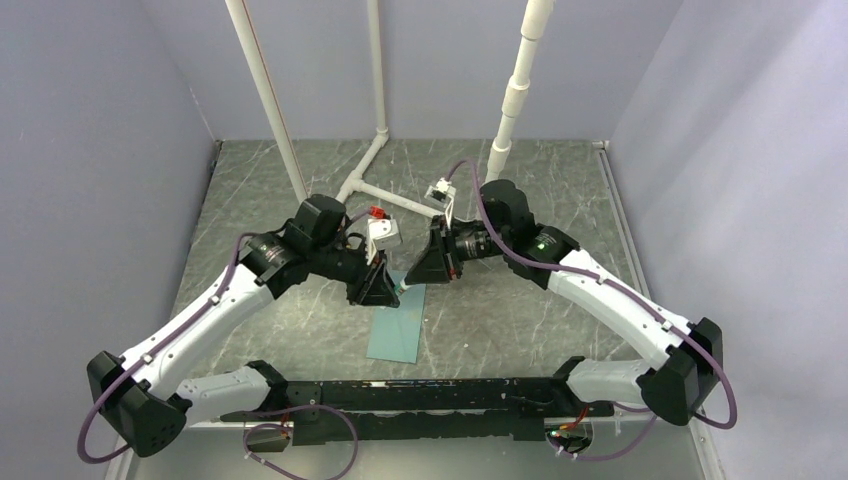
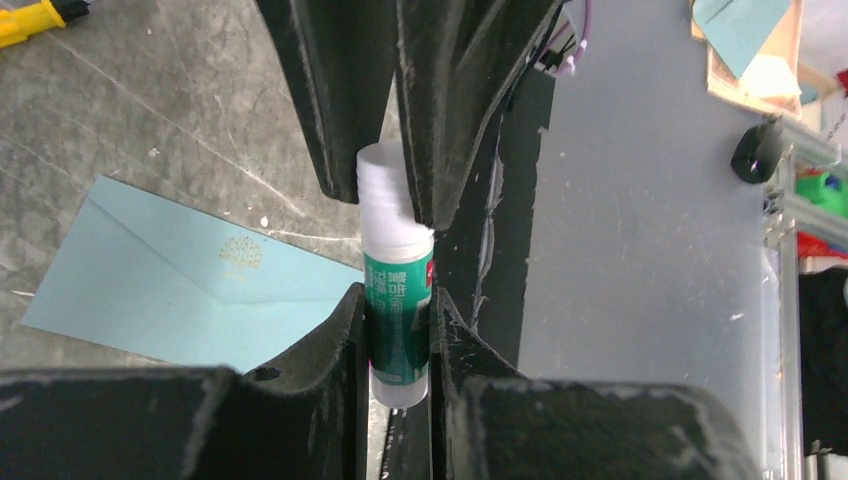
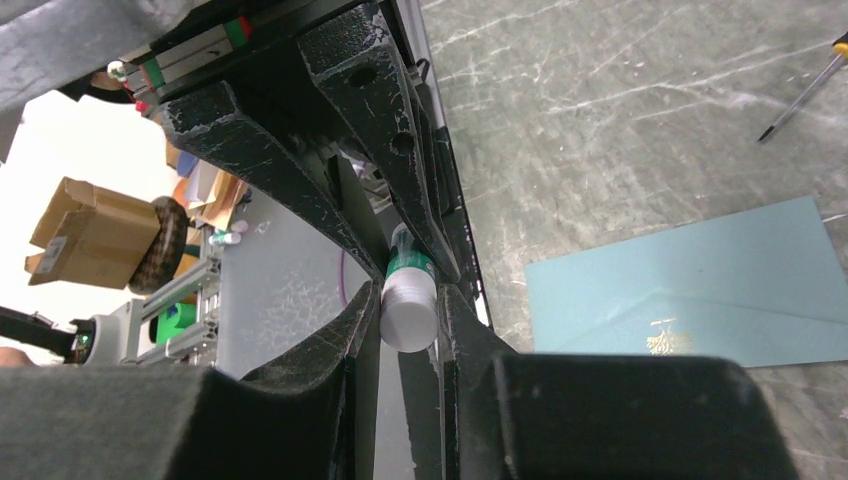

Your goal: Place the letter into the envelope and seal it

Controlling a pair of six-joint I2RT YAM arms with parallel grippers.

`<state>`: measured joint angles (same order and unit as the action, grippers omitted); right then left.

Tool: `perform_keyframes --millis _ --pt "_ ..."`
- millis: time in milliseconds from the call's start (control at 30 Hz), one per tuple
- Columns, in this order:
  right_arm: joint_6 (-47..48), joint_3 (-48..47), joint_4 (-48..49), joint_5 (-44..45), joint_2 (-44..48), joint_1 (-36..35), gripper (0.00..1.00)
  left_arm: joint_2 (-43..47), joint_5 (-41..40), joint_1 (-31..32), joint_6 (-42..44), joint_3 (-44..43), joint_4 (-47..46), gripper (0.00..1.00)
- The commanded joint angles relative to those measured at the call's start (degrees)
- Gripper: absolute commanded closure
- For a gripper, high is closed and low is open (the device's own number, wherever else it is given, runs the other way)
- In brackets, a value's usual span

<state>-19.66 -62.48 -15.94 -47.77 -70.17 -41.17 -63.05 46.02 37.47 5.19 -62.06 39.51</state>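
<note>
Left gripper (image 2: 397, 305) tight on glue stick (image 2: 398, 340) body, right gripper (image 3: 408, 298) tight on its cap, envelope (image 2: 150, 275) partly behind both.

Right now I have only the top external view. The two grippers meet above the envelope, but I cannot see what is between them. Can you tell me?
Observer: The left gripper is shut on a glue stick, on its green-labelled body.
Operator: And the right one, is it holding something also?
Observer: The right gripper is shut on the white cap of the same stick. The cap looks seated, not yet pulled off.
Operator: Is the envelope flap open?
Observer: No, the flap lies folded flat on the envelope, with a gold emblem showing on it.
</note>
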Motion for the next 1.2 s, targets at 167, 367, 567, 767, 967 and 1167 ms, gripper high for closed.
perform_keyframes --millis 167,367,567,767,967,1167 --pt "-3.9 1.5 -4.5 -1.7 -1.5 -2.6 1.0 2.7 2.9 -0.1 11.5 -4.2 -8.7 0.98" --pt "-6.7 2.1 -5.4 -1.1 -3.4 -3.4 1.0 4.5 -5.4 0.6 9.7 -3.6 -16.5 0.97" --pt "-11.8 5.3 -1.8 3.3 -4.2 -5.0 1.0 5.9 -6.5 1.5 14.3 -0.6 -24.4 0.98" --pt "-16.0 7.3 1.5 7.6 -5.9 -7.2 1.0 4.7 -7.6 1.7 15.3 0.6 -27.1 0.97" --pt "-16.3 8.2 0.8 7.8 -7.7 -7.4 1.0 1.6 -7.6 1.6 17.1 -1.5 -28.0 0.98" --pt "-17.9 10.3 2.4 6.1 -8.7 -7.7 1.0 -0.9 -6.6 1.6 18.8 -3.8 -29.9 0.97"
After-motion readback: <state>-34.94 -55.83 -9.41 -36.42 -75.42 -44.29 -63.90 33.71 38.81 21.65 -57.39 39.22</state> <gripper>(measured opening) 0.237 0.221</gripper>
